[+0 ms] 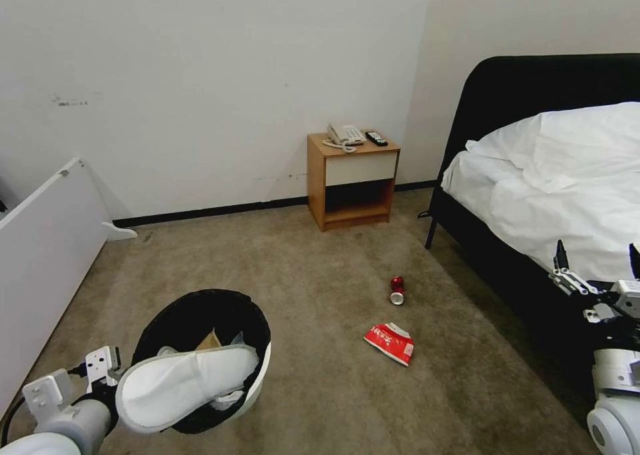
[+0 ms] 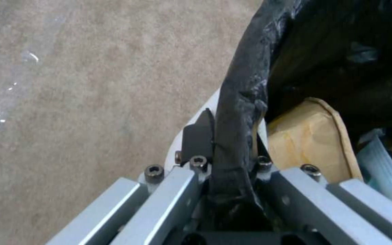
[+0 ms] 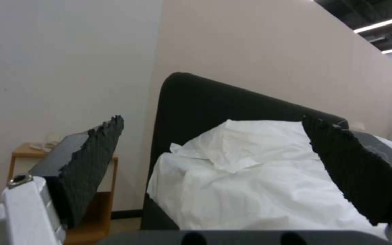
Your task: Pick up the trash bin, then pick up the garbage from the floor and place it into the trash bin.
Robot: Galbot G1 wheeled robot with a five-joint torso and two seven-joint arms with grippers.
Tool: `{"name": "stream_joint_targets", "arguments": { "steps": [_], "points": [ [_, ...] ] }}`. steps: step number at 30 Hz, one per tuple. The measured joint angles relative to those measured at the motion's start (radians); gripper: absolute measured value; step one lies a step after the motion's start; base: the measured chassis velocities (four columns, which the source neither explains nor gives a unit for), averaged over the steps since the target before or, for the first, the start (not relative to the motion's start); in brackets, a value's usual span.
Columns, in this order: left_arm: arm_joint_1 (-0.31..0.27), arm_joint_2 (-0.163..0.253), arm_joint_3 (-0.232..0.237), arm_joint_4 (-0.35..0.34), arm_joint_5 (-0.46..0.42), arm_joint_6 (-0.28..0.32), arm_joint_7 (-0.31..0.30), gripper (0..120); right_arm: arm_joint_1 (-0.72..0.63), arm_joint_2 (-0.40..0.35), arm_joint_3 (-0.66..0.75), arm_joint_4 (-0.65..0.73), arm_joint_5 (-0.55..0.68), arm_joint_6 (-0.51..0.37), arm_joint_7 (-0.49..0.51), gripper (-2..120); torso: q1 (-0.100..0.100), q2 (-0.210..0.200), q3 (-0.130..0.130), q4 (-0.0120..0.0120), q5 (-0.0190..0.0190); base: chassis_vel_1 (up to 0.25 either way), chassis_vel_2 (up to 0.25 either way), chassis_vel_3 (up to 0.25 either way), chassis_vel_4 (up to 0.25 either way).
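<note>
At your lower left, the left claw (image 2: 225,149) clenched the part-filled trash bin (image 1: 250,315); the right claw (image 1: 597,268) hung released, with red can (image 1: 397,290) and snack packet (image 1: 390,342) left.

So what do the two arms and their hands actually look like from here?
Both arms are pale grey-white with rounded joint housings. The left hand has silver-grey metal linkage bars with dark hex bolts, black pads and a black cable at the wrist. The right hand carries two black, ridged, wedge-shaped pads on white mounts.
</note>
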State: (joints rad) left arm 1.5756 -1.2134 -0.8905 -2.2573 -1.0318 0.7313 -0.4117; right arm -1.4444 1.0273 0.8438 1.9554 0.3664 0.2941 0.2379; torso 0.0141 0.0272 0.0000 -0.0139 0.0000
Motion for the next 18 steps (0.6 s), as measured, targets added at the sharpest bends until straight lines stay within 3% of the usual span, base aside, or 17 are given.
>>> {"name": "stream_joint_targets", "arguments": {
  "steps": [18],
  "points": [
    [0.0, -0.007, 0.003, -0.001, 0.004, -0.001, 0.001, 1, 0.0, 0.0, -0.002, -0.018, -0.008, 0.017, -0.003, 100, 0.0, 0.0, 0.0, -0.0001, -0.0001, -0.077, 0.071, 0.072, -0.071]
  ]
}}
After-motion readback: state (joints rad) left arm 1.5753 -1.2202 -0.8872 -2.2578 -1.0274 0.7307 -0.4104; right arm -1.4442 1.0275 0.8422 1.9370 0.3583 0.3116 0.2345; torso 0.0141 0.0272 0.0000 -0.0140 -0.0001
